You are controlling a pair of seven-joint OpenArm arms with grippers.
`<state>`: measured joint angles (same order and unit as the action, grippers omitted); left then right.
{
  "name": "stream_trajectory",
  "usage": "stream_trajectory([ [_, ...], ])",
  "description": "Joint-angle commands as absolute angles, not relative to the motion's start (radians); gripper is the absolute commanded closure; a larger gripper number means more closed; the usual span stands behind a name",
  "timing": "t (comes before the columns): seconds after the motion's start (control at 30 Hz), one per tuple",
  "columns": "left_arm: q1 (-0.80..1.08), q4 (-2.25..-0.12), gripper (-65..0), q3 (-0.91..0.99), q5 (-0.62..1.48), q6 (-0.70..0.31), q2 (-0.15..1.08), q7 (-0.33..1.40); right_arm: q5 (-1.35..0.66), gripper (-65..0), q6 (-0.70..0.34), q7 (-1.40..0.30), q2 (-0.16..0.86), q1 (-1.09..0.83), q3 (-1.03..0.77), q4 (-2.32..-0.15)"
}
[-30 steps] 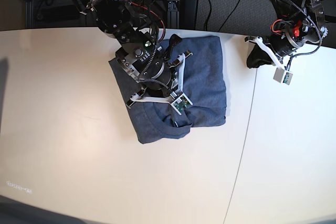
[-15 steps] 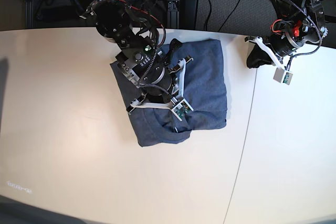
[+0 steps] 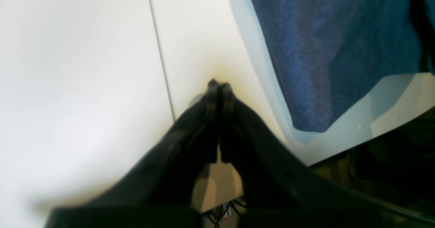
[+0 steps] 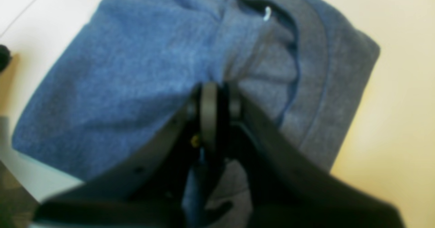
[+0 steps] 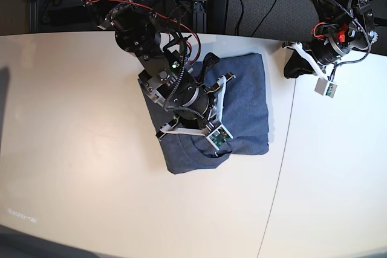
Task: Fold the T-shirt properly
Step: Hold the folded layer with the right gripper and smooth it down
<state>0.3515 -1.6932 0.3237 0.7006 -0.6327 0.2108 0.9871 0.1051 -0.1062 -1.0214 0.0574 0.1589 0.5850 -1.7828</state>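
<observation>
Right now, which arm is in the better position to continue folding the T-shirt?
The right arm, probably. Its gripper sits on the T-shirt, jaws shut on a pinch of cloth. The left gripper is shut and empty, over bare table beside the shirt.

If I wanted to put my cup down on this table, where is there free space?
Left of the T-shirt and in front of it the table is bare. So is the stretch right of the seam. It is crowded where the right gripper pinches the shirt, and at the far right corner by the left gripper.
</observation>
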Motion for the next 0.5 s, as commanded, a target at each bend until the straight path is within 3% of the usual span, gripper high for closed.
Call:
stream_trajectory([
  [0.0, 0.35, -1.701, 0.0, 0.326, 0.698, -0.662, 0.219, 0.993, 0.109, 0.0, -0.104, -0.994, 0.05, 0.177, 0.583, -1.804],
  [0.47, 0.35, -1.701, 0.0, 0.326, 0.698, -0.662, 0.219, 0.993, 0.115, 0.0, -0.104, -0.989, 0.049, 0.177, 0.583, -1.804],
])
